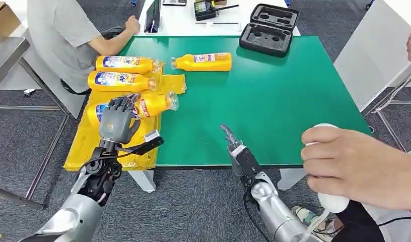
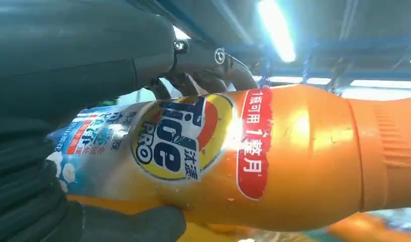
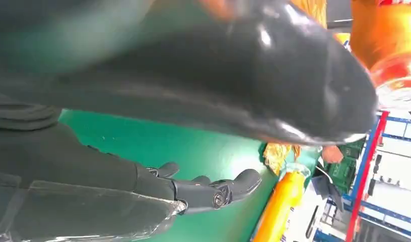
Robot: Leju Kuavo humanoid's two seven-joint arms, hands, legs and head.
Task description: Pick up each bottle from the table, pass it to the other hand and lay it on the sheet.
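In the head view, the left hand [image 1: 117,121] grips a bottle [image 1: 145,106] over the yellow sheet [image 1: 87,146]; its fingers cover the middle of the label and hide how the thumb wraps below. The bottle lies sideways with its clear cap pointing toward the middle of the green table [image 1: 274,101]. Two more bottles [image 1: 124,80] lie side by side on the sheet just beyond it, and a fourth bottle [image 1: 202,62] lies on the bare table, apart from the sheet. The right hand [image 1: 231,142] hangs at the table's near edge, edge-on to the camera, fingers straight and holding nothing. A person's hand [image 1: 357,164] holding a white device covers the lower right corner, and a seated person in a grey shirt [image 1: 62,35] is cut off at the top left. A black foam case [image 1: 269,29] sits at the far edge. In the left wrist view, the bottle [image 2: 274,156] runs across the frame, its cap end cut off; dark fingers [image 2: 213,65] curl over it and the thumb [image 2: 138,227] presses beneath. In the right wrist view, a blurred dark thumb [image 3: 274,85] blocks much of the picture; the slim fingers [image 3: 213,191] reach out straight over the green table [image 3: 193,151], touching nothing. A bottle [image 3: 281,201] lies beyond them, and another orange bottle [image 3: 390,45] is cut off at the corner.
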